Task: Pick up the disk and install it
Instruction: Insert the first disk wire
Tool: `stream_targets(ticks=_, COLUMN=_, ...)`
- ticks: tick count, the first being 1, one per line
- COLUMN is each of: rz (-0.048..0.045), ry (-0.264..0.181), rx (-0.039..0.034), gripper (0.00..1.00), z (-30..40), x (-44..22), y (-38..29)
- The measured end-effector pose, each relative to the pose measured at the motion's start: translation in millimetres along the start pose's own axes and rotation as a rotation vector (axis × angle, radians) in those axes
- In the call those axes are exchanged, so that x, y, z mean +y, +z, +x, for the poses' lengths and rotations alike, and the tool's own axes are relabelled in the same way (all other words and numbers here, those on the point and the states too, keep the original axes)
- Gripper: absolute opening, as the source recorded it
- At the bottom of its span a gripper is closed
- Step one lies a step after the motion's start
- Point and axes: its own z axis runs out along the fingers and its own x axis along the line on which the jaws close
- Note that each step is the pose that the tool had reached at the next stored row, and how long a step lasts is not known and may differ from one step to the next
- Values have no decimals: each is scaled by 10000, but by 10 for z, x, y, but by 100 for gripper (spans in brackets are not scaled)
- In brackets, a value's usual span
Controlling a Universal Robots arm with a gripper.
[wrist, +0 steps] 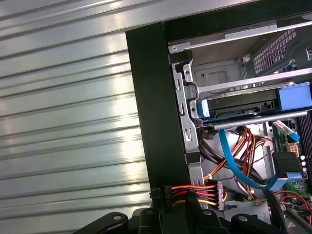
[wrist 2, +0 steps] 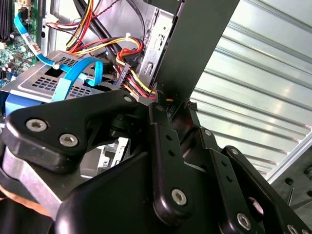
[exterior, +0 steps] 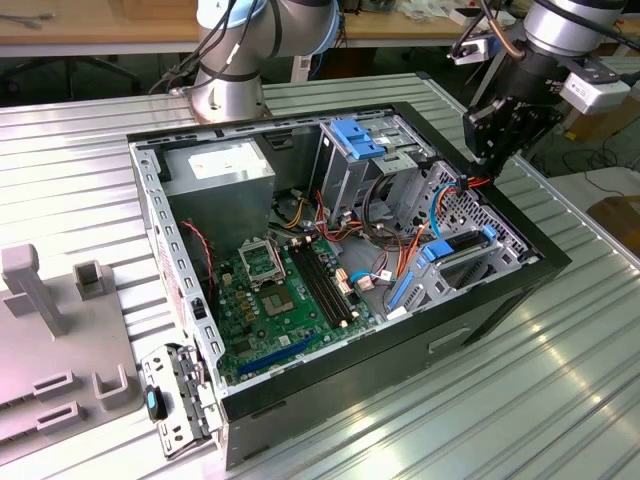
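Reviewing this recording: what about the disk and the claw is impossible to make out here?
- Claw contact: in the exterior view its end blends into the dark case rim; in the second wrist view its own body blocks it.
- Disk, probably: in the first wrist view, a dark edge inside the cage; cage metal hides its label face.

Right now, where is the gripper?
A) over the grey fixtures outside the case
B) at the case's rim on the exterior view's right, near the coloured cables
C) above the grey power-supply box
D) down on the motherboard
B: in the exterior view the gripper hangs at the computer case rim on that side, just above the red and orange cables.
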Motion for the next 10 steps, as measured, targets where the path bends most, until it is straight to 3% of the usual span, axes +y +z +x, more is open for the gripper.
stream_targets(ticks=2, rz=-8, ry=-1, rx=2, gripper=33, z=9, x=-1, y=2)
stream_targets(ticks=5, rz=-117, ry=-10, rx=25, gripper=33, z=12, x=2, y=2)
stream_targets(ticks=6, rz=-246, ry=-23, rx=120, gripper=33, z=13, x=2, y=1)
stream_targets(ticks=7, rz=-305, ry=-27, rx=202, gripper=33, z=13, x=2, y=2)
stream_targets(ticks=10, rz=-313, ry=-28, rx=219, gripper=33, z=12, x=2, y=7)
